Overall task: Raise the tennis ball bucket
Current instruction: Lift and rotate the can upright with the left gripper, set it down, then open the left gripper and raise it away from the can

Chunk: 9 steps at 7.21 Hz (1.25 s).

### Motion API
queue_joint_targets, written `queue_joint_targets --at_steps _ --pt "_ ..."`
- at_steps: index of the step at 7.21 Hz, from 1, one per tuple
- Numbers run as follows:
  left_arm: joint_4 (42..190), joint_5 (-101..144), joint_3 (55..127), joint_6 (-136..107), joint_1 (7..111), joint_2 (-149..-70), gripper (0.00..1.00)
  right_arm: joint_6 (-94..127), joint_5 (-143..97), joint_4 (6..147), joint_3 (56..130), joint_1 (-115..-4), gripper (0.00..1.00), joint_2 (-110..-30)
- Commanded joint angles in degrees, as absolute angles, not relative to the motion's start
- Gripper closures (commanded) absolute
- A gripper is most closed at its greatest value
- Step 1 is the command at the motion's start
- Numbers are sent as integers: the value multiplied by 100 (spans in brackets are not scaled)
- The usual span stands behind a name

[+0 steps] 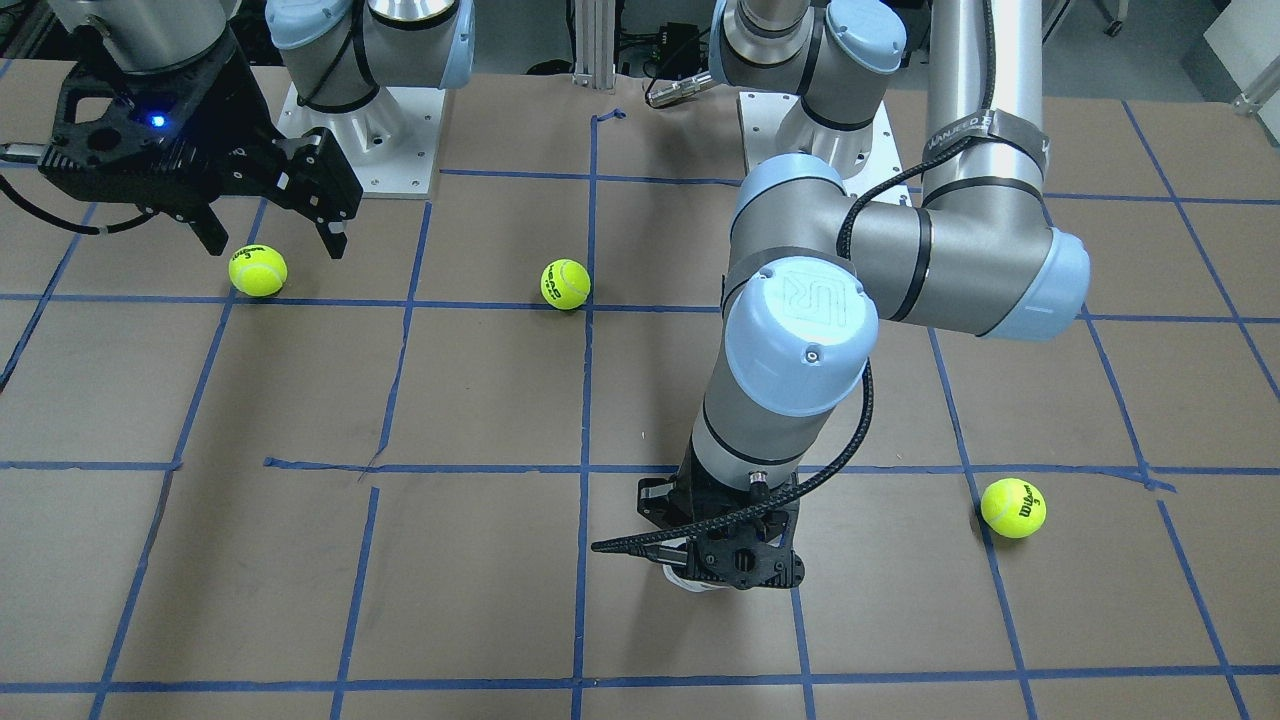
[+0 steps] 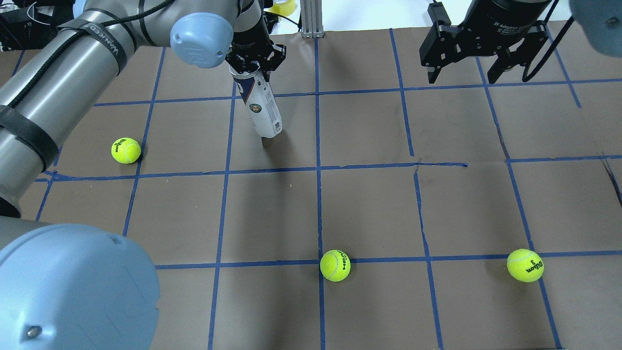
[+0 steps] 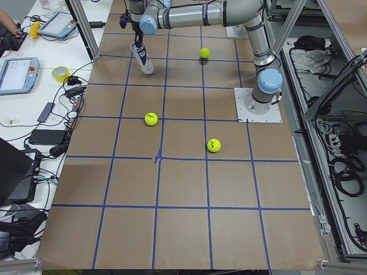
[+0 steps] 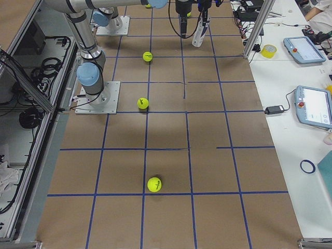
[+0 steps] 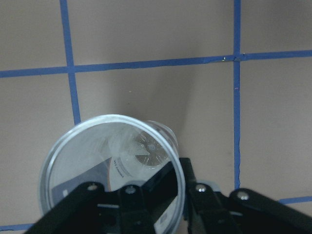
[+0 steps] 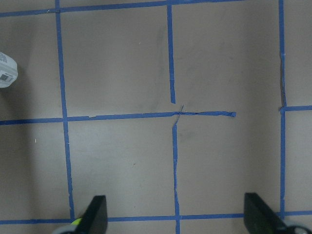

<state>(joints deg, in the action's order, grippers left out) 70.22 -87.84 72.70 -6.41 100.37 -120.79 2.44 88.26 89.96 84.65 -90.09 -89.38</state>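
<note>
**Left arm has the can by its rim**

The left gripper [image 2: 252, 64] is clamped on the open top of the clear Wilson ball can [image 2: 261, 104]. In the wrist view, one finger [image 5: 163, 181] is inside the rim and the other is outside, pinching the wall. The can hangs tilted on the far side of the table [image 2: 369, 209], just left of the centre tape line. Its base points back toward the robot. Honestly can't tell if the base is off the paper or just touching it.

The right gripper [image 2: 461, 78] hovers over the far right with its jaws spread wide. Five tennis balls [image 2: 335, 265] sit well apart, one left and four nearer the robot.
</note>
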Motion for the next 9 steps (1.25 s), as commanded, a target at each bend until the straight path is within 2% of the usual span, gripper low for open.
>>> queue_joint_targets --at_steps 1,2,4,6,9 --pt "7013 -8772 7304 -642 10089 -12067 43 246 8824 9018 8490 -9000 0 -8938" --pt "7048 -8763 7304 -642 10125 -12024 2 237 8816 9018 8490 -9000 0 -8938" --pt "7319 -8727 7225 -659 10142 -11709 0 237 8824 9018 8490 -9000 0 -8938" --pt "8265 -8780 6840 -659 10038 -11331 0 229 8824 9018 8490 -9000 0 -8938" --pt "9348 -8859 6793 -22 9126 -10690 0 229 8824 9018 8499 -9000 0 -8938"
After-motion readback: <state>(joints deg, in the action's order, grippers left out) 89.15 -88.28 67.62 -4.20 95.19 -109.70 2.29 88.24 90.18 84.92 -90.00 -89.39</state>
